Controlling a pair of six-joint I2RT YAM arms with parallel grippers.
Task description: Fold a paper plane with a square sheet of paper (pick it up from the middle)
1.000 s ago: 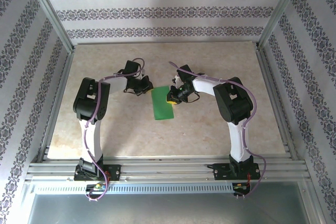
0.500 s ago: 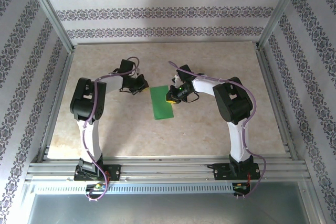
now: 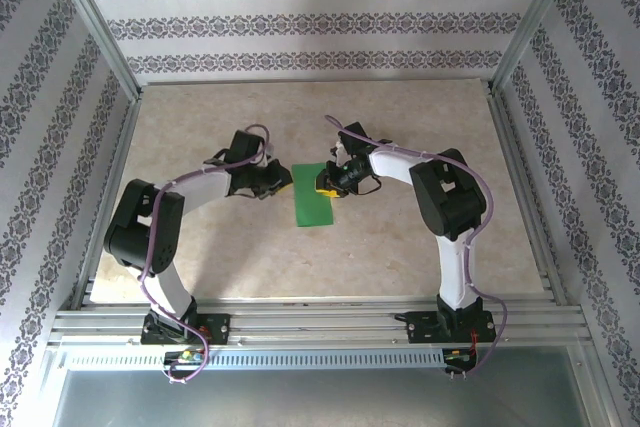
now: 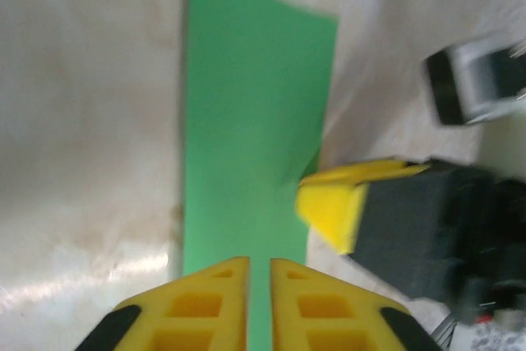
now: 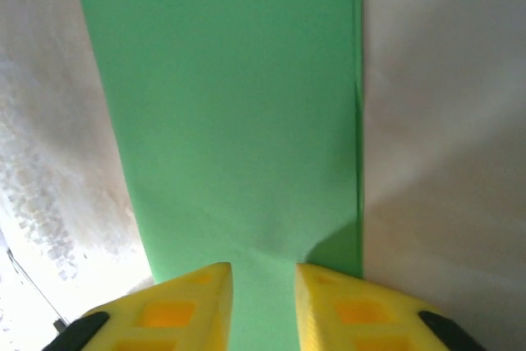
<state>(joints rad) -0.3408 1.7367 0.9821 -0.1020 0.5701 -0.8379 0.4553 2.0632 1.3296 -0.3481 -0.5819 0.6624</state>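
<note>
Plainly, paper (image 5: 238, 104) lies between the right gripper's (image 5: 263, 275) parted fingers; the left gripper (image 4: 260, 269), fingers barely apart, sits over its left edge.

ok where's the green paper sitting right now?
In the top view the green paper lies near the middle of the table, with the left gripper at its far left corner and the right gripper over its far right corner.

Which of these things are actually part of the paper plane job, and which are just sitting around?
In the job: green sheet of paper, left tool, right tool.
Just there: table, patterned walls, metal frame.
</note>
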